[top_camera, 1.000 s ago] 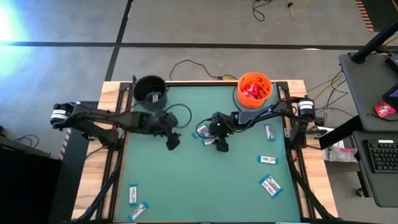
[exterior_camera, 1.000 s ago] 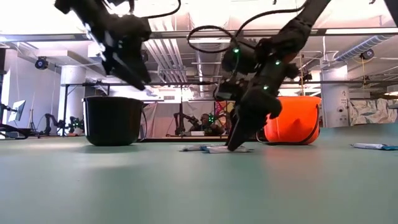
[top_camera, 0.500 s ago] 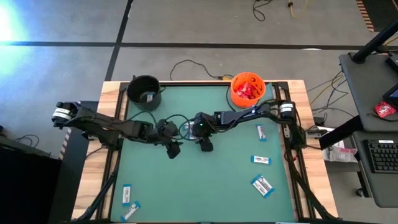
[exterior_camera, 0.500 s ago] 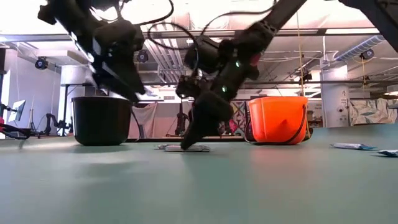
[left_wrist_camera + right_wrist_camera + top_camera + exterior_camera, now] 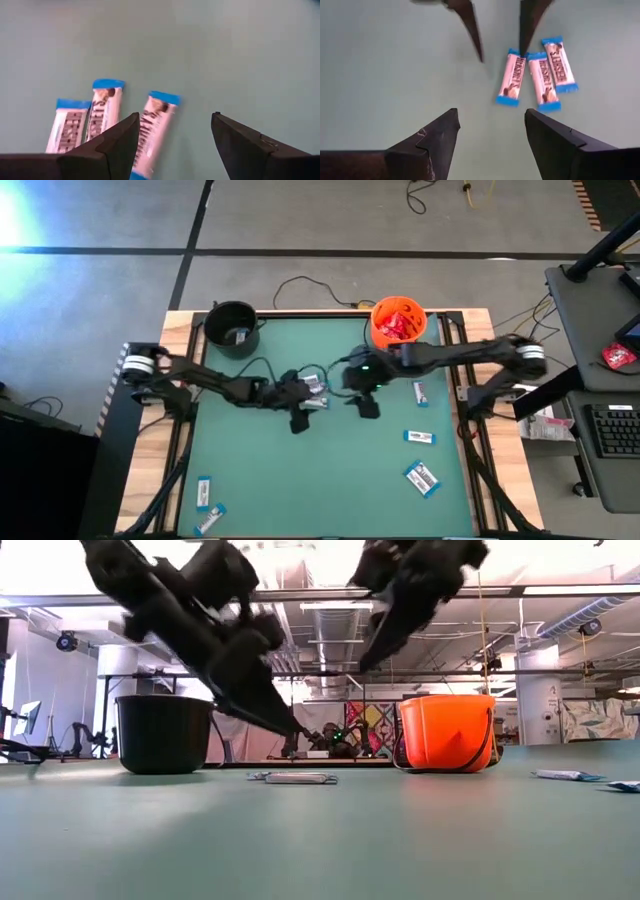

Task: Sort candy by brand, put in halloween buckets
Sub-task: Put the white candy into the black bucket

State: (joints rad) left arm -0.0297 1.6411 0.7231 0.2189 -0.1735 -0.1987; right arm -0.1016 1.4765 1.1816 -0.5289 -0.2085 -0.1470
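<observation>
The step in hand appears to be the picking of the white-and-blue bars, because three of them (image 5: 316, 390) lie close together, side by side, near the middle of the green worktop (image 5: 250, 470), and both arms are above this place. The left gripper (image 5: 299, 422) hangs just beside the three bars, with its fingers (image 5: 117, 145) open and empty, and the nearest bar shows between them in the left wrist view. The right gripper (image 5: 368, 408) is on the other side of the bars, lifted off the worktop, its fingers (image 5: 427, 145) also open and holding nothing. The orange bucket (image 5: 399, 323) at the far edge already holds red packets (image 5: 397, 327), and the black bucket (image 5: 233, 327) stands at the far left corner; I cannot tell clearly what is inside it. More bars lie separately on the right side (image 5: 422, 478) and at the near left corner (image 5: 204, 493). I judge that the next move is for the left gripper to come down over one bar only, close on it, and carry it to the black bucket.
</observation>
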